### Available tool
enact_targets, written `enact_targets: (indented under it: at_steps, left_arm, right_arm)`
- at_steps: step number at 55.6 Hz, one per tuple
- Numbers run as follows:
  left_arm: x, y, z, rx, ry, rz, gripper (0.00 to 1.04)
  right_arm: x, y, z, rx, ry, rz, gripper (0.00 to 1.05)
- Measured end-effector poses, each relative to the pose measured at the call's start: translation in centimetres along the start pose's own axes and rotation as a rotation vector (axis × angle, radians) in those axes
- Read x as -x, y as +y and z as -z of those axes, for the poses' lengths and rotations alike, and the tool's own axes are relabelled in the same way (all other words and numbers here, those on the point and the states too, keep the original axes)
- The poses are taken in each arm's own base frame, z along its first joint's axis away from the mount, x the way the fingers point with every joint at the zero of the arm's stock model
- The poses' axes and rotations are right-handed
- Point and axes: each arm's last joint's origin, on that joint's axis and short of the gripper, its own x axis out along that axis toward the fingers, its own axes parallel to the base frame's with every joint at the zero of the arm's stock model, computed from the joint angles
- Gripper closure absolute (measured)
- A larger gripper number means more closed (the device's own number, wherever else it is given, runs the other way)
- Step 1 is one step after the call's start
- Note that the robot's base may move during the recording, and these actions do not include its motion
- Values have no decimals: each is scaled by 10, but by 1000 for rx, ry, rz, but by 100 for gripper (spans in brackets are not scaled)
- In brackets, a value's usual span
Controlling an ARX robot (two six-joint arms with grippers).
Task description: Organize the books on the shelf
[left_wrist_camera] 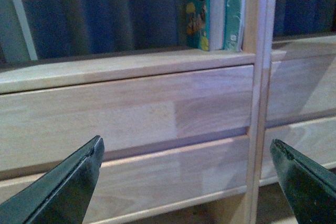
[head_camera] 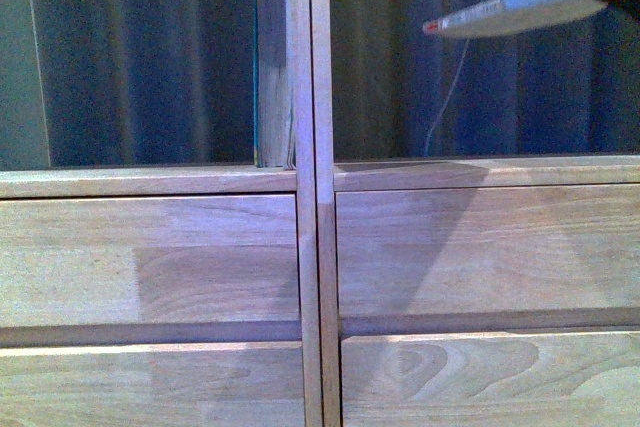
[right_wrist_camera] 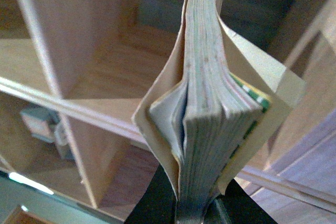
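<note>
The light wooden shelf [head_camera: 310,247] fills the front view, its double upright running down the middle. A teal-edged book [head_camera: 272,67] with beige pages stands upright in the left cubby, tight against that upright, and the left wrist view shows the teal-edged book [left_wrist_camera: 233,9] too. My right gripper [right_wrist_camera: 194,205] is shut on the white-grey paperback [right_wrist_camera: 205,103], whose pages and covers fan apart above the jaws. In the front view the paperback [head_camera: 520,7] hangs nearly level in the right cubby, red spine patch toward the upright. My left gripper [left_wrist_camera: 186,141] is open and holds nothing, facing the drawer fronts.
Flat drawer fronts [head_camera: 150,267] sit below the cubbies on both sides. A dark blue curtain [head_camera: 150,67] shows through the open back. A thin cable [head_camera: 452,77] hangs in the right cubby. The right wrist view shows lower cubbies [right_wrist_camera: 94,82] and a pale box [right_wrist_camera: 42,124].
</note>
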Motion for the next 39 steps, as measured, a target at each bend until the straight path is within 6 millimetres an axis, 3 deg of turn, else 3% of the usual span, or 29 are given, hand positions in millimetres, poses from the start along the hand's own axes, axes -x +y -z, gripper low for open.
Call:
enact_targets:
  at_steps: [11,26,39]
  left_arm:
    - [-54,26,-15,82,33,-8,7]
    - [-143,51,-35,316,107,38,7]
    - [-192,38,-55,506,124,189,7]
  right_arm:
    - [13,30,5,63,50,-124,97]
    - [23,37,24,166,131,-233,97]
    - [30,34,38,213,186,-312,97]
